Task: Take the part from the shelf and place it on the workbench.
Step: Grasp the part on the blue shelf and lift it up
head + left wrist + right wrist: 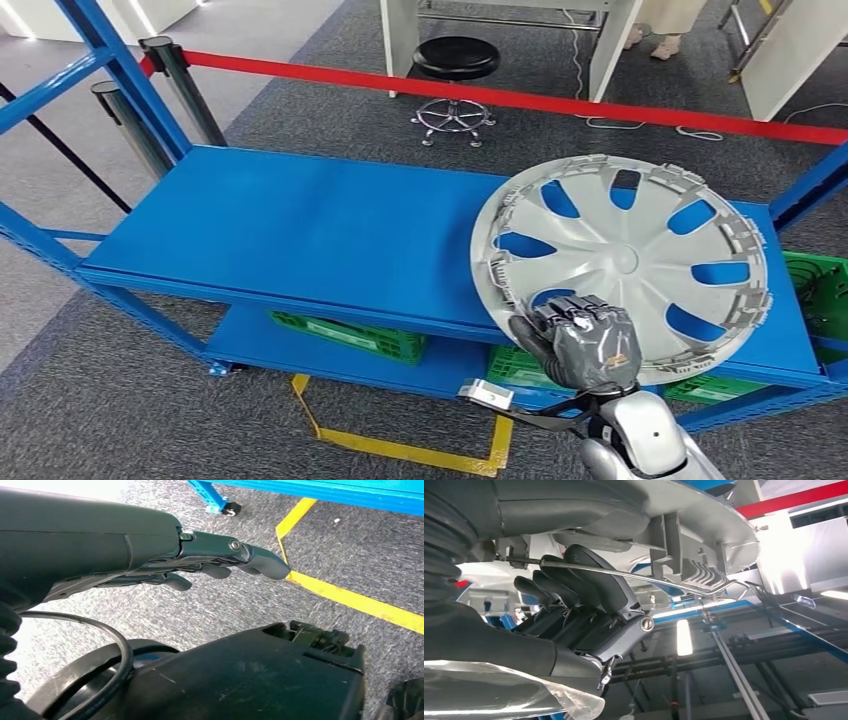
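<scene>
The part is a silver wheel cover (625, 260) with blue showing through its slots. It is held up above the right end of the blue shelf's top board (300, 220), its near edge overhanging the front. My right hand (585, 345) grips that near rim from the front. In the right wrist view the fingers (584, 595) curl under the wheel cover's ribbed rim (694, 510) against its wire ring. My left hand (215, 562) hangs over the grey carpet with its fingers stretched out and nothing in them.
Green crates (350, 335) sit on the lower shelf, another (820, 290) at the right. A red barrier tape (500, 98) runs behind the shelf, with a black stool (455, 60) and a person's feet (655, 40) beyond. Yellow tape (400, 445) marks the floor.
</scene>
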